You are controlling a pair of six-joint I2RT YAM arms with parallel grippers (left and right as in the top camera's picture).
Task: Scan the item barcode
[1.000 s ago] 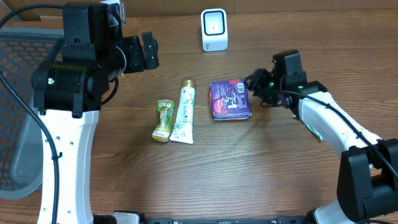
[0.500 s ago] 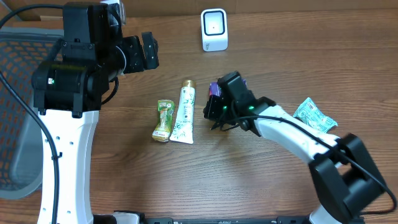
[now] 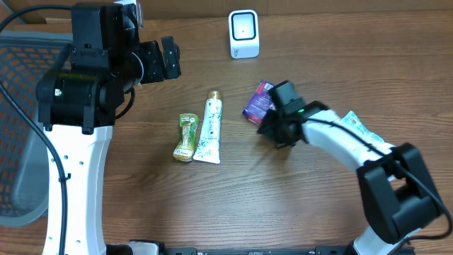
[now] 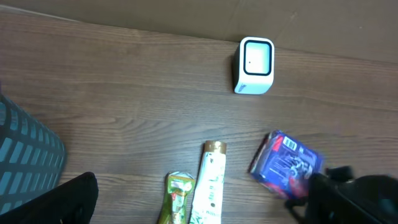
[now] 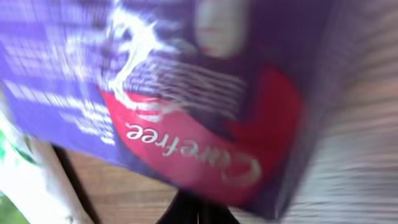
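Note:
The item, a purple and red Carefree pack (image 3: 257,100), is tilted up off the table in the middle. My right gripper (image 3: 274,125) is shut on its near right edge. In the right wrist view the blurred pack (image 5: 186,106) fills the frame, and the fingers (image 5: 200,210) meet under its lower edge. The white scanner (image 3: 244,33) stands at the back centre, also seen as the scanner (image 4: 254,66) in the left wrist view, behind the pack (image 4: 287,163). My left gripper (image 3: 170,58) hangs open at the back left, holding nothing.
A white toothpaste tube (image 3: 209,127) and a small green packet (image 3: 186,137) lie side by side left of the pack. A crumpled green wrapper (image 3: 359,128) lies by the right arm. A plastic basket (image 3: 18,106) stands at the left edge.
My right arm swung in from the right over the purple pack, shut on it, then pulled back right. The pack now stands tilted and shifted slightly back. The left arm has not moved.

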